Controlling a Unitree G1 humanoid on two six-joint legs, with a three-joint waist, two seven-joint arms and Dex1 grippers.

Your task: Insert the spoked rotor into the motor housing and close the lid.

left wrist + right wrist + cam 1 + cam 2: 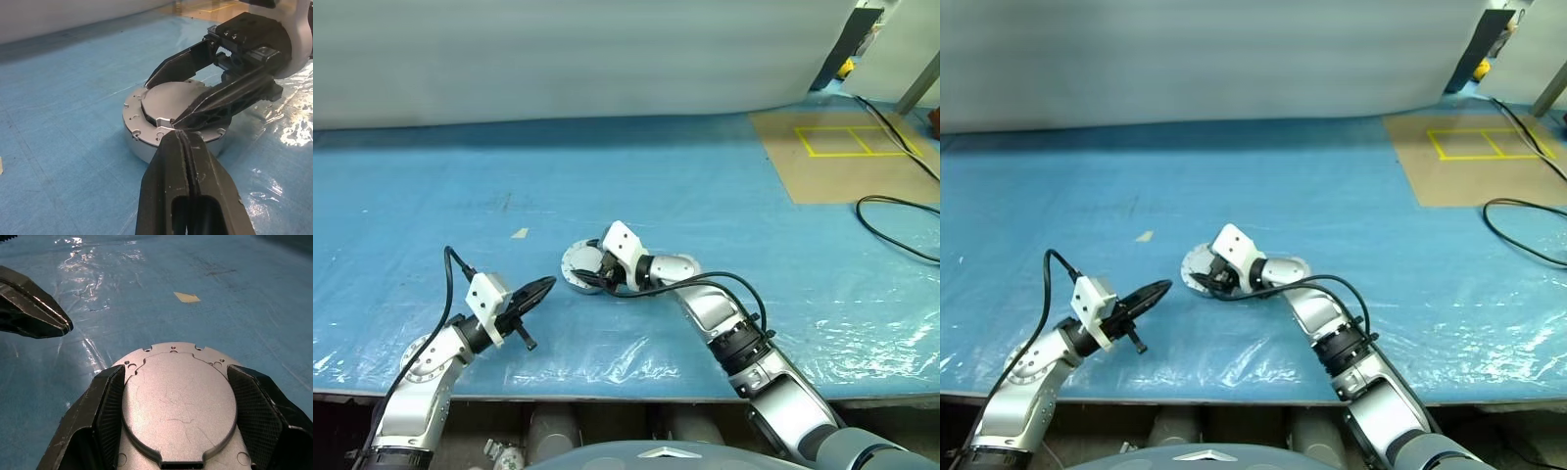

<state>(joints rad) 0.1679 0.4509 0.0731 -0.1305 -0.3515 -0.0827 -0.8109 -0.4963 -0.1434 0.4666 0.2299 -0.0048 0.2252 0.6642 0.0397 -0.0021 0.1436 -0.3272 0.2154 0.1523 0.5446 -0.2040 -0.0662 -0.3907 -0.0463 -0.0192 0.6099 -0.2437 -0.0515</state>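
Blue plastic sheeting [724, 186] carries the motor housing [178, 404]; right gripper [178, 401] spread around its lid [173, 100], left gripper [182, 142] closed, empty.

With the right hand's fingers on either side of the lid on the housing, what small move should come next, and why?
Probably ease the right hand down a little to press the lid flush into the motor housing. Its fingers flank the lid's raised plate, which already sits centred on the housing. The left hand is shut, off to the side, and need not move.
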